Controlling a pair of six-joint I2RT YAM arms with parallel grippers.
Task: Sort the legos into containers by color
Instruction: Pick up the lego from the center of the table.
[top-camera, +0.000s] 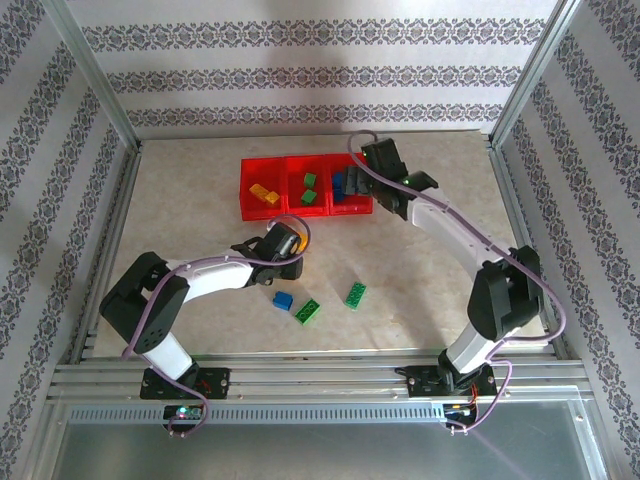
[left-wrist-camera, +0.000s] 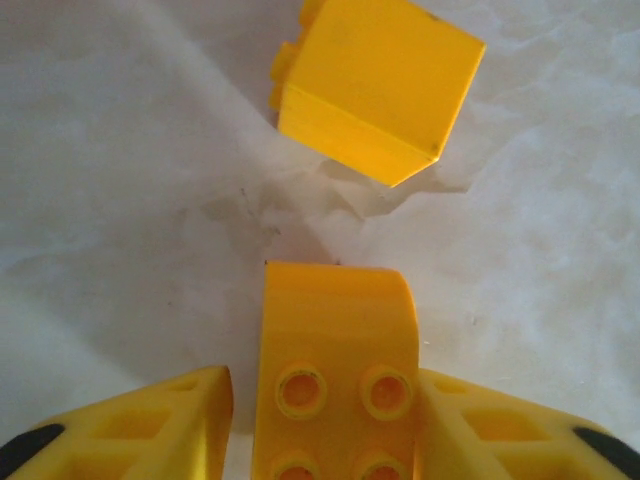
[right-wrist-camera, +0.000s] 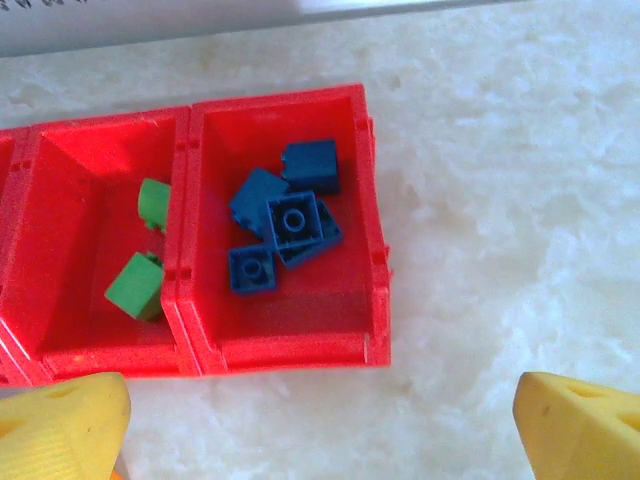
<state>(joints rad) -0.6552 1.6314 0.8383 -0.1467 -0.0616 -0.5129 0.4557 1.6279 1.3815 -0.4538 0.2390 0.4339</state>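
Note:
A yellow lego (left-wrist-camera: 335, 370) sits studs-up between the yellow fingers of my left gripper (left-wrist-camera: 325, 420). The right finger touches it; a thin gap shows at the left finger. A second yellow lego (left-wrist-camera: 375, 85) lies tilted on the table just beyond. In the top view my left gripper (top-camera: 288, 245) is low over the table, in front of the red containers (top-camera: 246, 190). My right gripper (right-wrist-camera: 320, 430) hangs open and holds nothing, above the right edge of the right bin (right-wrist-camera: 372, 200), which holds several blue legos (right-wrist-camera: 285, 230). The middle bin holds two green legos (right-wrist-camera: 137, 285).
On the table near my left gripper lie a blue lego (top-camera: 283, 299) and two green ones (top-camera: 307, 311) (top-camera: 356, 295). The left bin holds two yellow legos (top-camera: 263, 193). Metal frame rails (top-camera: 120, 215) border the table on both sides.

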